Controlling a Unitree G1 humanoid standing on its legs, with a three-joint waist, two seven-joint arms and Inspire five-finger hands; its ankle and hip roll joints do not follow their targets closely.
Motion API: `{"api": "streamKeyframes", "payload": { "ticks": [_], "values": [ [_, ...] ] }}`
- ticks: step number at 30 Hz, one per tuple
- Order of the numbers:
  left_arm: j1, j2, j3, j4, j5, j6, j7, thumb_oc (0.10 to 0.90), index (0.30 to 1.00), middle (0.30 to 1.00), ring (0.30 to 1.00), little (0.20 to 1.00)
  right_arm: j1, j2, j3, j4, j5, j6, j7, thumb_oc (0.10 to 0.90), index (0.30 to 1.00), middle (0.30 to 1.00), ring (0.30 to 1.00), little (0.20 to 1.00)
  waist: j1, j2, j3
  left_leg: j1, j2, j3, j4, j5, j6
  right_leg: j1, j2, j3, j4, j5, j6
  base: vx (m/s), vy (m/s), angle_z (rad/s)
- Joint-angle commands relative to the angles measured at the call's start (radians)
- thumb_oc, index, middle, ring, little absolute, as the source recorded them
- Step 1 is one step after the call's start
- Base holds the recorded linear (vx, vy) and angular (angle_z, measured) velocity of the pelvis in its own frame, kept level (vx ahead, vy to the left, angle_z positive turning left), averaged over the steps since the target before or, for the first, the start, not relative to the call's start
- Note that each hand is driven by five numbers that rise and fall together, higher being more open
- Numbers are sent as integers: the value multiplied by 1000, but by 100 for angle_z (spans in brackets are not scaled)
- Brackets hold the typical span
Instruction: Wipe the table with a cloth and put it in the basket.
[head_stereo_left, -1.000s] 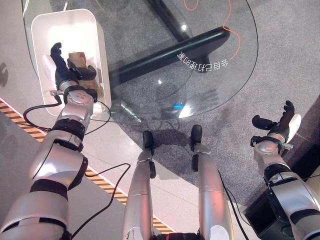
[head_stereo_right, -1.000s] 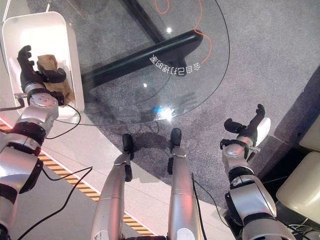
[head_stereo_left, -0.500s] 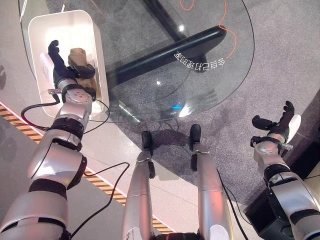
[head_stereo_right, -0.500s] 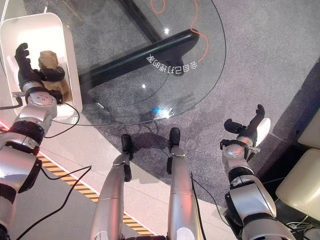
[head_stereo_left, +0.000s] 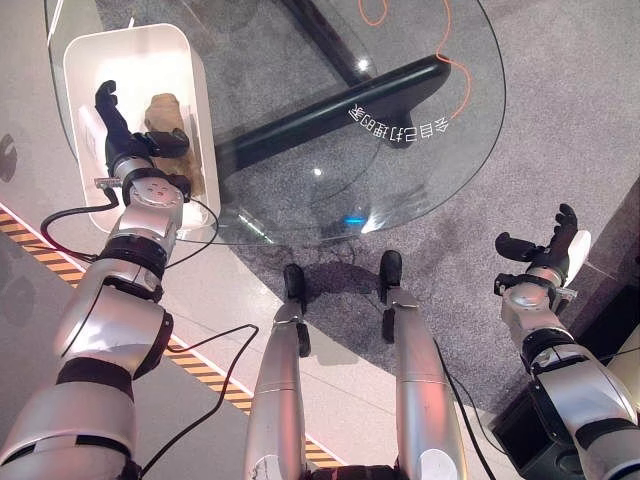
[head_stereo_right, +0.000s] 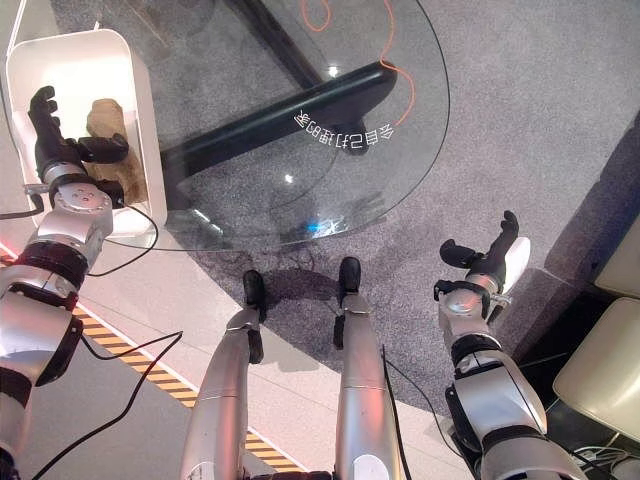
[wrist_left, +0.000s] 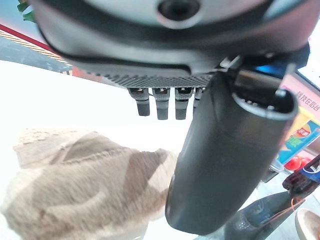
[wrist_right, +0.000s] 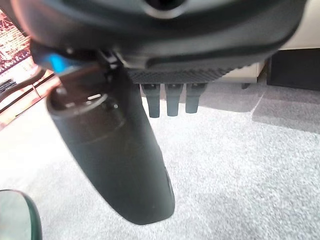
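Round glass worktop looks finished with: the crumpled tan cloth now lies loose in the white plastic basket, left hand spread open beside it, so basically done.

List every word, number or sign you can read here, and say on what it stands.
White characters on the glass table: seen upside down, they read 会自己打理的家.
Print on coloured packaging, left wrist view: blurred, unreadable.
Characters also on the pale panel at the right edge, left wrist view.
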Motion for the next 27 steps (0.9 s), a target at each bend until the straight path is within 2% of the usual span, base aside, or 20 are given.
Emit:
{"api": "streamKeyframes", "payload": {
  "ticks": [1, 3, 7, 15, 19, 21, 23, 27],
  "values": [
    [-58, 117, 64, 2, -22, -162, 8, 800, 900, 900, 900, 900, 32, -49, -9, 16, 43, -9, 47, 800, 900, 900, 900, 900, 7, 20, -29, 52, -5, 11, -41, -18, 48, 66, -6, -12, -3, -39, 22, -15, -26, -4],
    [-47, 120, 81, -30, -50, -221, 10, 800, 900, 900, 900, 900, 45, -39, -11, 25, 74, 16, 120, 800, 900, 900, 900, 900, 11, 19, -29, 67, -6, 9, -57, -13, 47, 81, -9, -14, -22, -33, 24, -16, -38, -6],
    [-14, 134, 116, -102, -71, -284, 25, 800, 900, 900, 900, 900, 76, -22, -9, 46, 118, 39, 202, 800, 900, 900, 900, 900, 23, 14, -29, 106, -2, 4, -85, -4, 45, 120, -13, -20, -44, -25, 28, -15, -68, -2],
    [4, 180, 148, -166, -31, -333, 61, 800, 900, 900, 900, 900, 130, -2, -33, 57, 157, 86, 255, 800, 900, 900, 900, 900, 38, -6, -29, 225, 3, 7, -151, 10, 38, 241, -26, -41, -112, -4, 43, -20, -83, 3],
    [61, 209, 181, -199, -13, -311, 58, 800, 900, 900, 900, 900, 173, 11, -51, 52, 157, 101, 273, 800, 900, 900, 900, 900, 50, -10, -29, 323, 2, 10, -192, 6, 31, 340, -35, -57, -146, -10, 52, 2, -74, 2],
    [120, 225, 207, -209, -8, -295, 26, 800, 900, 900, 900, 900, 207, 13, -66, 43, 154, 103, 284, 800, 900, 900, 900, 900, 59, -12, -52, 371, -1, 11, -225, 11, 28, 391, -40, -69, -174, -8, 57, 61, -84, 9],
    [225, 237, 262, -218, -15, -284, -3, 800, 900, 900, 900, 900, 272, 18, -91, 29, 140, 97, 299, 800, 900, 900, 900, 900, 73, -16, -101, 432, -6, 11, -279, 22, 25, 461, -46, -86, -226, -1, 62, 83, -89, 9],
    [487, 216, 402, -218, -39, -305, -55, 800, 900, 900, 900, 900, 418, 20, -131, 7, 110, 85, 322, 800, 900, 900, 900, 900, 92, -23, -201, 550, -7, 8, -379, 45, 14, 612, -52, -114, -344, 19, 62, 133, -40, 2]
  ]
}}
